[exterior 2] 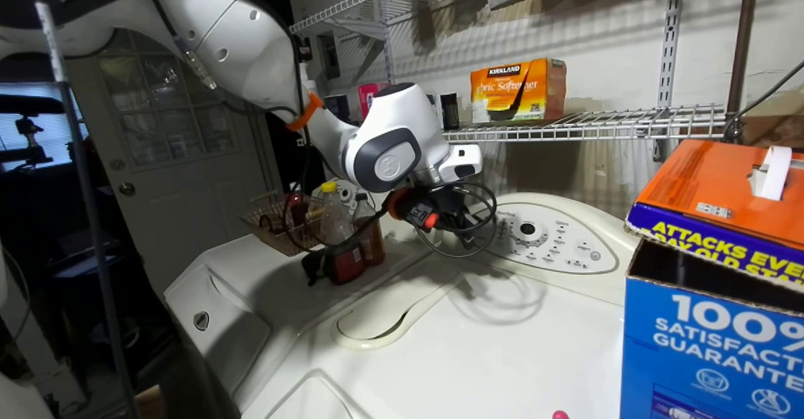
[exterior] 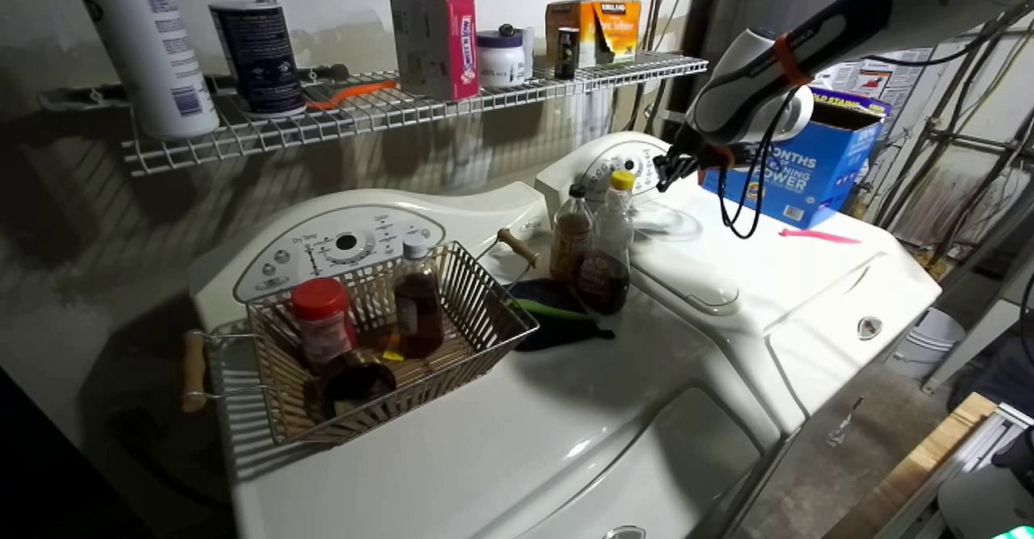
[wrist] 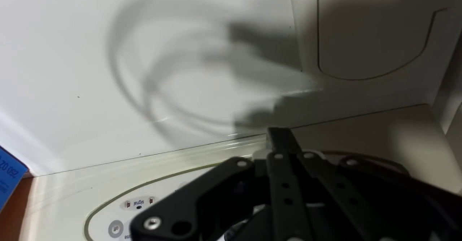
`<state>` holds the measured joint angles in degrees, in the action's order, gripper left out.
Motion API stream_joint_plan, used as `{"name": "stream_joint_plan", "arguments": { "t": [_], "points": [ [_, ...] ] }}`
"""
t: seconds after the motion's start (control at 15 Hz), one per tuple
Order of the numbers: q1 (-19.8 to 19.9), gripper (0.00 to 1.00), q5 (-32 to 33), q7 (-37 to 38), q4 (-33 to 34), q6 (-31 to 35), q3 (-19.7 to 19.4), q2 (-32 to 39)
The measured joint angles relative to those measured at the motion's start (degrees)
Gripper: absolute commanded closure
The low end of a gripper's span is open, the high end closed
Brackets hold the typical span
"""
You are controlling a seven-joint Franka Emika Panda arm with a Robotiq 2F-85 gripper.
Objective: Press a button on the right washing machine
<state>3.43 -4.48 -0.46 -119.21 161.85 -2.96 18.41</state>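
Note:
The right washing machine point(exterior: 751, 224) is white and glossy with a rounded lid; it also shows in an exterior view point(exterior 2: 502, 350) and in the wrist view point(wrist: 187, 89). Its rounded back console point(exterior 2: 559, 240) has a dark-centred round dial point(exterior 2: 528, 228) and several small buttons. The "off" button point(wrist: 116, 229) shows at lower left in the wrist view. My gripper point(exterior: 664, 174) is shut and empty, in front of the console; it also shows in an exterior view point(exterior 2: 468, 238) and in the wrist view point(wrist: 283, 138). It hides part of the console. I cannot tell whether its tips touch it.
Two bottles point(exterior: 611, 256) and a wire basket point(exterior: 485, 361) stand on the neighbouring machine point(exterior: 646, 442). A blue detergent box point(exterior: 808, 167) stands on the right machine, with a pink strip point(exterior: 820, 236) before it. A wire shelf point(exterior: 355, 123) runs above the consoles.

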Motion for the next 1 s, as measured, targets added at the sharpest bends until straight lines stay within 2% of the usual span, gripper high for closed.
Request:
{"name": "stream_joint_plan", "arguments": {
  "t": [0.27,0.53,0.73,1.0],
  "points": [
    [2.44,1.0,-0.56,-2.12,2.94,0.74,1.14,3.69],
    [5.11,1.0,-1.46,-4.5,7.4,1.67,4.06,7.76],
    [6.37,1.0,-1.99,-4.98,10.81,2.8,5.78,10.44],
    [7.23,1.0,-1.99,-5.26,14.89,3.05,6.23,13.41]
  ]
}}
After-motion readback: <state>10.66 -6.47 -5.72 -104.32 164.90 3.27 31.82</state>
